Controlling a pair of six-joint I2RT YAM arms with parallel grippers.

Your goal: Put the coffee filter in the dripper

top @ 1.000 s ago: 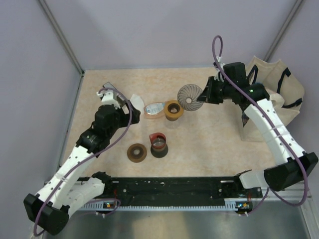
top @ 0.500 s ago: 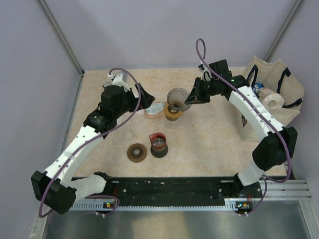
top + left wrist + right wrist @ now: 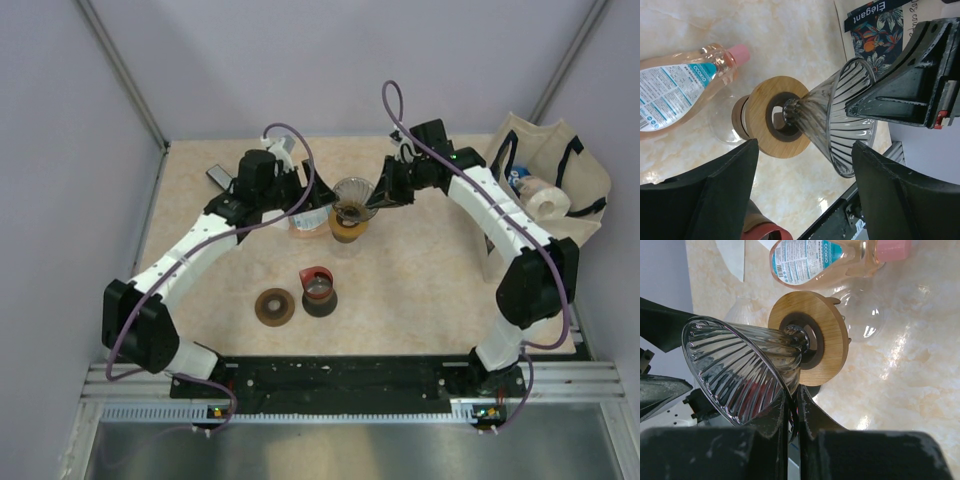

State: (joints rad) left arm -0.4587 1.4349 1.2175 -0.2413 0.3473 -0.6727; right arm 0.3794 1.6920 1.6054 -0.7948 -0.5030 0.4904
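Table (image 3: 430,290): tan, marbled. Tote bag (image 3: 560,190) at its R edge. Your L gripper (image 3: 804,147): spread wide, holds nothing, fingers either side of dripper (image 3: 827,340) in wrist view. Your R gripper (image 3: 790,400): pinched tight on wall of coffee filter (image 3: 745,370). Bottle w/ pink cap (image 3: 680,85) lies on side just beside dripper. Filter = ribbed clear cone, tilted, narrow tip at centre hole of dripper's wood collar, rim not level. Nearer you, apart: red/dark cup (image 3: 318,290), brown ring (image 3: 273,306).
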